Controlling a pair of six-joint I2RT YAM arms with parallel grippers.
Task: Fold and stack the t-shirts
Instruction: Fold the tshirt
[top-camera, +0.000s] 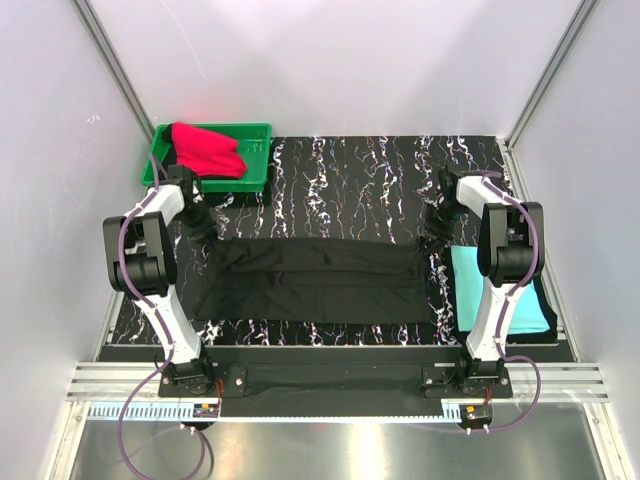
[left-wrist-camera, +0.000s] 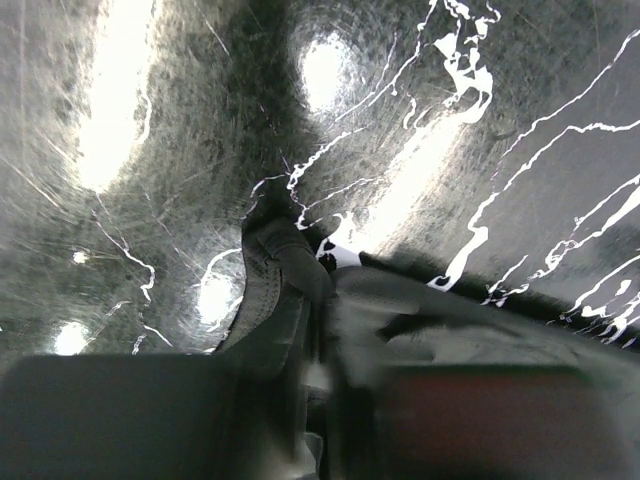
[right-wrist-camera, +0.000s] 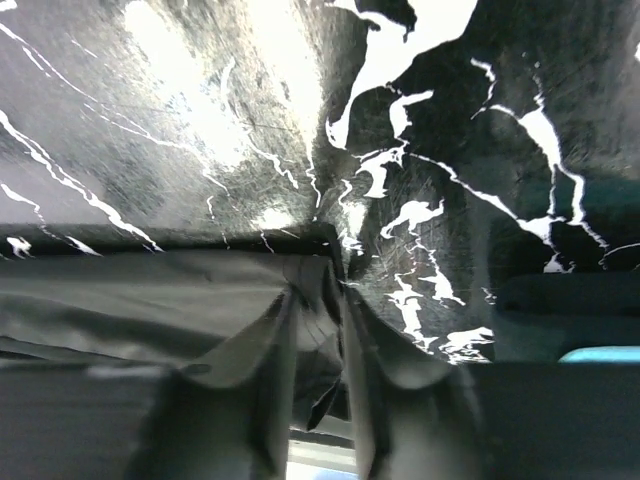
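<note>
left wrist view: left gripper clenched on a raised fold of the black cloth t-shirt, far-left corner. right gripper pinches its far-right corner. shirt spread on black marbled table; turquoise cloth t-shirt near right; bright red t-shirt in green plastic tray, far left.

The black t-shirt is plain and dark against a tabletop of black with white marble-like veins. The red t-shirt is bright and unpatterned, and the tray is green. The turquoise t-shirt is a plain blue-green. The left arm and right arm are black and white, with purple cables. The walls are off-white.
</note>
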